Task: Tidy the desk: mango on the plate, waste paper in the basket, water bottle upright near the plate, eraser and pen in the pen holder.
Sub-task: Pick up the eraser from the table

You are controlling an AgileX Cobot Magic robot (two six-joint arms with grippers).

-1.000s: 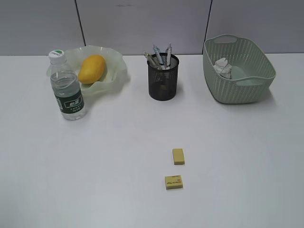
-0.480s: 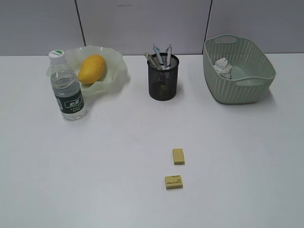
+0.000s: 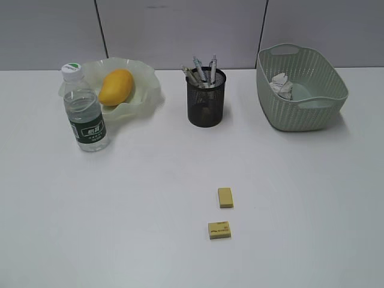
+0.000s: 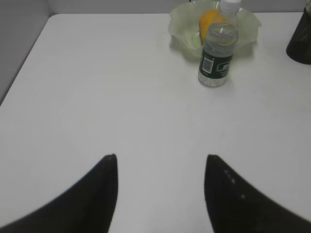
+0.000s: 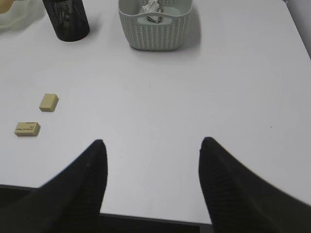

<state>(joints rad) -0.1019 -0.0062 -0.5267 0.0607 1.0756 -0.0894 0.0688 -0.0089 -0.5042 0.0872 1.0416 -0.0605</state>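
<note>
The mango (image 3: 115, 86) lies in the wavy-rimmed plate (image 3: 144, 90) at the back left. The water bottle (image 3: 84, 111) stands upright in front of the plate; it also shows in the left wrist view (image 4: 218, 53). The black mesh pen holder (image 3: 206, 103) holds several pens (image 3: 203, 71). The waste paper (image 3: 282, 84) lies in the green basket (image 3: 300, 114). Two yellow erasers (image 3: 225, 197) (image 3: 219, 230) lie on the white desk (image 3: 138, 204) near the front middle. My left gripper (image 4: 160, 158) is open and empty. My right gripper (image 5: 151, 141) is open and empty near the desk's front edge. Neither gripper shows in the exterior view.
Grey partition panels stand behind the desk. The desk's left edge shows in the left wrist view (image 4: 22, 60) and its front edge in the right wrist view (image 5: 150, 221). In the right wrist view the erasers (image 5: 48, 102) (image 5: 27, 129) lie to the gripper's left.
</note>
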